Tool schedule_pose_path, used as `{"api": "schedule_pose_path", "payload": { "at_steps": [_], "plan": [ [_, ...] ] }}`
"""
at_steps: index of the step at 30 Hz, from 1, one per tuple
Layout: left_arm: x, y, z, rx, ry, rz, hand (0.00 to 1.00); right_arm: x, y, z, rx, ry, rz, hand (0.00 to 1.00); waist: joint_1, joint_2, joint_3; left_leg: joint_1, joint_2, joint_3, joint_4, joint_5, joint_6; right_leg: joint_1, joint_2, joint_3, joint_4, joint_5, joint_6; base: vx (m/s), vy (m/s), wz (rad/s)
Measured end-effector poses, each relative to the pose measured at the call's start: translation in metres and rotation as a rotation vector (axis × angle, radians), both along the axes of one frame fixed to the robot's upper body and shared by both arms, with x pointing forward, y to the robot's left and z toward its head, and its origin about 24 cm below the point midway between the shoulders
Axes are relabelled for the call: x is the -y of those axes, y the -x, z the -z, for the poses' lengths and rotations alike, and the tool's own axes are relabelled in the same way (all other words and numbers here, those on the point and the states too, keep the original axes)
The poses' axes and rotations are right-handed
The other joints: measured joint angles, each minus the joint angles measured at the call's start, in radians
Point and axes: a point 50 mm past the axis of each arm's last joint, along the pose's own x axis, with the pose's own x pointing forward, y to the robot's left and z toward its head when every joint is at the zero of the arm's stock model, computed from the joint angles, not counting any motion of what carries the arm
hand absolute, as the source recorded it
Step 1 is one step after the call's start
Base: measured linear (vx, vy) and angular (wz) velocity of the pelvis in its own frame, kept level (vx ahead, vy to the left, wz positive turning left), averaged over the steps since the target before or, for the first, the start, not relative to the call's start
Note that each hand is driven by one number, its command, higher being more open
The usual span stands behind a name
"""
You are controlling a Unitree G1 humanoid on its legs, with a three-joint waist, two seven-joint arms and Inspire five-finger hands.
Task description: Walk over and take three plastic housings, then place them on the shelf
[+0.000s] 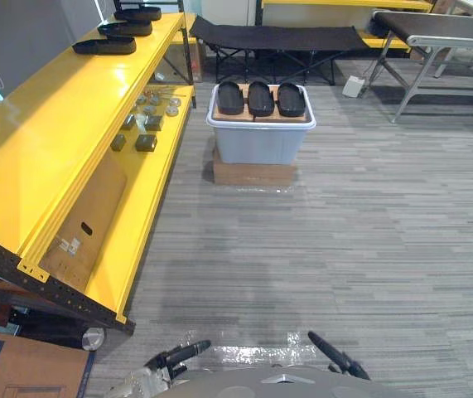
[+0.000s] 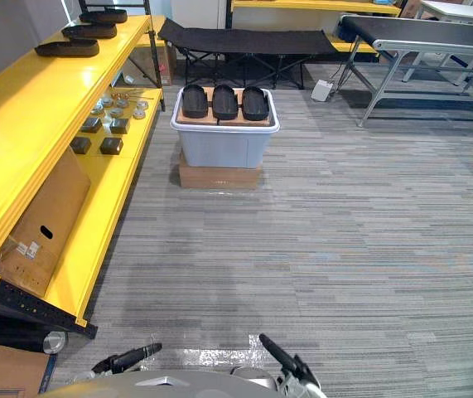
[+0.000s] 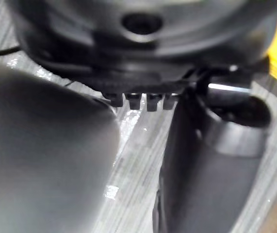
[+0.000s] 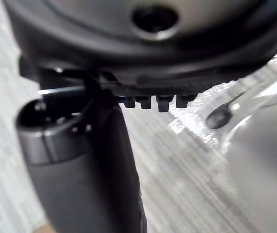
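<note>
1. Black plastic housings (image 1: 260,99), three of them, lie side by side on a wooden board (image 1: 263,117) that tops a pale grey bin (image 1: 259,143). They are well apart from the robot, across the carpet (image 1: 369,232).
2. Each looks like a thin moulded shell, so probably light, stiff and smooth enough to slip. A hold across the narrow middle seems safest, with the thumb on one long rim and the fingers on the other.
3. They lie close together. The two outer ones each offer a free side; the middle one does not, so it is likely the awkward one to take.
4. The left hand (image 1: 174,358) and right hand (image 1: 340,358) show low in the eye views, fingers stretched forward and holding nothing.
5. The yellow shelf (image 1: 45,141) stands to the robot's left, and three similar dark shells (image 1: 122,29) rest at the far end of its top tier.
6. Hard to make out:
   - Whether the housings are hollow, and what their undersides are like.
   - Both palms, which are cut off by the picture's edge.
   - Anything in the wrist views beyond a thumb and finger roots over carpet, since they sit too close.
</note>
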Motion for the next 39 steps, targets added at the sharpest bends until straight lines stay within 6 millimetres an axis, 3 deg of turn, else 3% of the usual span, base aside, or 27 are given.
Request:
{"api": "schedule_pose_path", "payload": {
  "at_steps": [4, 8, 26, 29, 30, 32, 34, 39],
  "plan": [
    [0.012, -0.024, -0.007, 0.083, 0.016, 0.069, 1.0, 0.003, -0.041, -0.017, 0.162, 0.043, -0.062, 1.0, 0.004, -0.005, 0.006, -0.007, -0.007, -0.002, -0.003, 0.004, 0.002, -0.011, -0.006, -0.002, 0.003, 0.002, 0.003, 0.0, 0.0, 0.0],
    [0.024, -0.03, -0.009, 0.122, 0.084, 0.084, 1.0, -0.003, -0.054, -0.022, 0.206, 0.049, -0.108, 1.0, 0.004, -0.004, 0.007, -0.007, -0.008, -0.01, -0.01, 0.008, 0.003, -0.012, -0.007, -0.01, 0.004, 0.001, 0.005, -0.01, -0.007, 0.05],
    [0.023, -0.016, -0.006, 0.161, 0.097, 0.007, 1.0, -0.006, -0.014, -0.008, 0.144, -0.037, -0.004, 1.0, -0.005, 0.001, 0.004, 0.008, -0.014, 0.015, -0.039, 0.024, 0.011, -0.04, -0.011, 0.015, 0.032, -0.004, 0.011, -0.03, 0.0, -0.05],
    [0.02, -0.016, -0.007, 0.168, 0.095, 0.01, 1.0, -0.011, -0.014, -0.008, 0.142, -0.038, -0.006, 1.0, -0.004, -0.012, 0.011, 0.003, -0.021, 0.042, -0.043, 0.011, 0.02, -0.115, -0.026, 0.044, 0.172, -0.068, 0.024, -0.02, 0.029, -0.25],
    [0.019, -0.018, -0.008, 0.174, 0.096, 0.015, 1.0, -0.014, -0.012, -0.006, 0.133, -0.039, 0.006, 1.0, -0.006, -0.028, 0.024, -0.002, -0.025, 0.04, -0.031, -0.008, 0.046, -0.166, -0.036, 0.047, 0.283, -0.097, 0.039, -0.04, 0.036, -0.05],
    [0.019, -0.024, -0.011, 0.199, 0.092, 0.019, 1.0, -0.018, -0.012, -0.006, 0.132, -0.051, 0.015, 1.0, -0.007, -0.017, 0.059, -0.005, -0.009, 0.035, 0.016, -0.033, 0.064, -0.278, -0.044, 0.043, 0.517, -0.094, 0.047, -0.03, 0.054, 0.1],
    [0.016, -0.03, -0.013, 0.218, 0.082, 0.02, 1.0, -0.021, -0.004, -0.003, 0.118, -0.062, 0.036, 1.0, -0.006, -0.018, 0.074, -0.009, 0.004, 0.029, 0.058, -0.055, 0.075, -0.324, -0.042, 0.043, 0.567, -0.123, 0.013, 0.05, 0.064, 0.16],
    [0.012, -0.031, -0.014, 0.214, 0.052, 0.01, 1.0, -0.021, 0.004, -0.003, 0.128, -0.049, 0.067, 1.0, -0.007, -0.023, 0.081, -0.019, 0.054, 0.021, 0.151, -0.131, 0.015, -0.379, -0.021, -0.01, 0.376, -0.118, 0.011, 0.2, 0.018, 0.03]
  ]
}}
